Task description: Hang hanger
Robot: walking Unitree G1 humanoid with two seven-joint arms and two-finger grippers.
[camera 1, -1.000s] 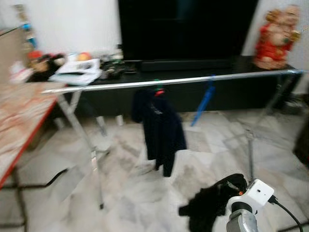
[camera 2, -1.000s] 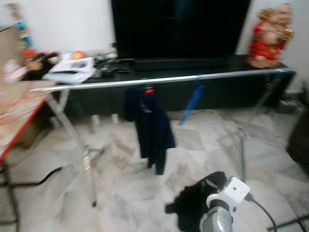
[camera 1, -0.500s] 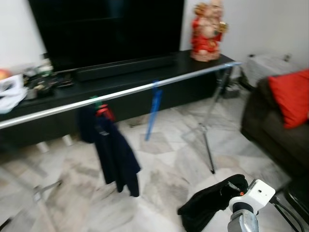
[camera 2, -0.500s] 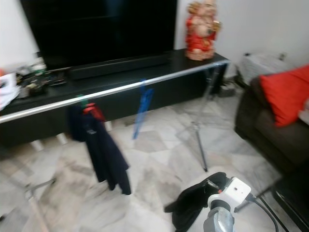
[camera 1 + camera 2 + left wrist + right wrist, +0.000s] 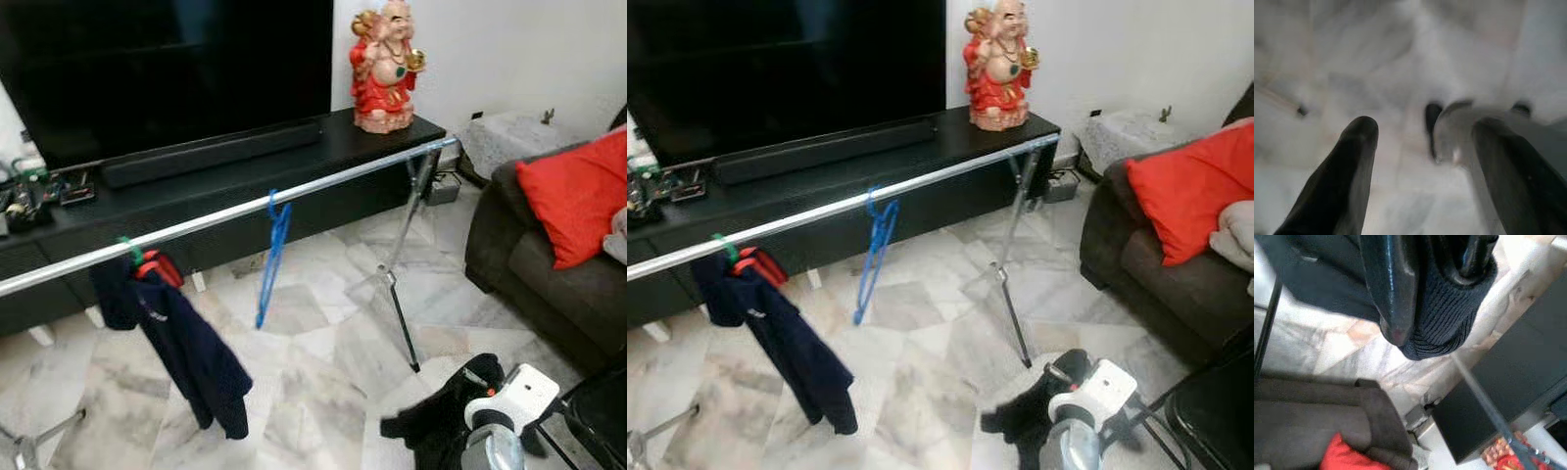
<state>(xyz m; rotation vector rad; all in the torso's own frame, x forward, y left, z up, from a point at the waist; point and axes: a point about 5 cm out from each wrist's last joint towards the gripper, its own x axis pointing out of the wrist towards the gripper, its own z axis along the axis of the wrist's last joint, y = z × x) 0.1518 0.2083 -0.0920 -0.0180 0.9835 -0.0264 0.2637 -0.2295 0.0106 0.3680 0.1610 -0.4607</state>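
- Right gripper [image 5: 1425, 289]: low at the robot's right, fingers clamped on a dark knit garment [image 5: 441, 421] that drapes down from the grip toward the floor [image 5: 323, 392].
- Hanger under that garment: not discernible. The wrist view shows ribbed fabric bunched between the two fingers [image 5: 1391, 289]; any hook is hidden.
- Left gripper [image 5: 1420, 161]: fingers spread apart, nothing between them, pointed at the marble floor.
- Rail [image 5: 294, 201]: ahead of and well above the right gripper, running from far left to a tripod stand [image 5: 397, 294] straight ahead of the gripper.
- Already on the rail: a navy jacket [image 5: 176, 338] on a green hanger well to the left, and a bare blue hanger [image 5: 272, 255] nearer, up and left of the gripper.
- Free rail lies between the blue hanger and the stand; this appears the closest landing spot.
- Sofa [image 5: 549, 264] with a red cushion [image 5: 573, 196] stands to the gripper's right, near.
- Step in hand, as judged: carry the load to the rail; hanging not yet done.
- Recommendations: lift the garment clear of the floor before closing in; confirm the hook is exposed and facing the rail; approach above the rail and lower onto it; keep the trailing cloth off the stand leg and the blue hanger; release only once the weight sits on the rail.
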